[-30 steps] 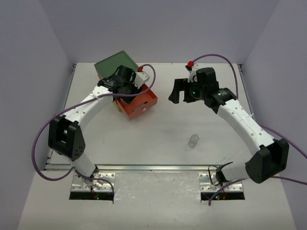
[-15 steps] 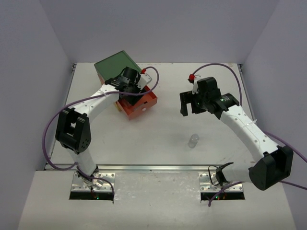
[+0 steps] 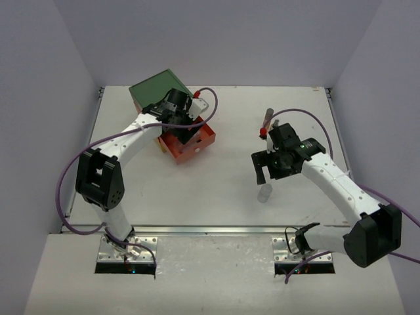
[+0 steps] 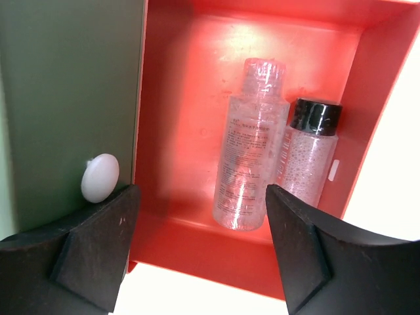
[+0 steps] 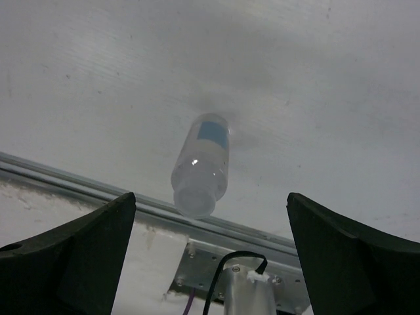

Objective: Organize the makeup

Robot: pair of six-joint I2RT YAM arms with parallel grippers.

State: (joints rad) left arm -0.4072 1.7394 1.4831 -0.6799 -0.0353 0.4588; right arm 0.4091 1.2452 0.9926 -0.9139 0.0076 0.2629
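Observation:
Two clear makeup bottles lie side by side in the pulled-out orange drawer: a clear-capped bottle and a black-capped bottle. My left gripper hovers just above the drawer, open, with nothing between its fingers. In the top view the left gripper covers the bottles. A third small clear bottle stands upright on the table. My right gripper hangs open above and slightly behind it, and in the right wrist view the right gripper frames the bottle without touching it.
The drawer belongs to a green chest at the back left, whose front carries a white knob. A slim tube-like thing lies on the table behind the right wrist. A metal rail runs along the table's near edge.
My left gripper has opened over the drawer, and a bottle now lies free below it. My right arm has swung from the back of the table down toward the standing bottle.

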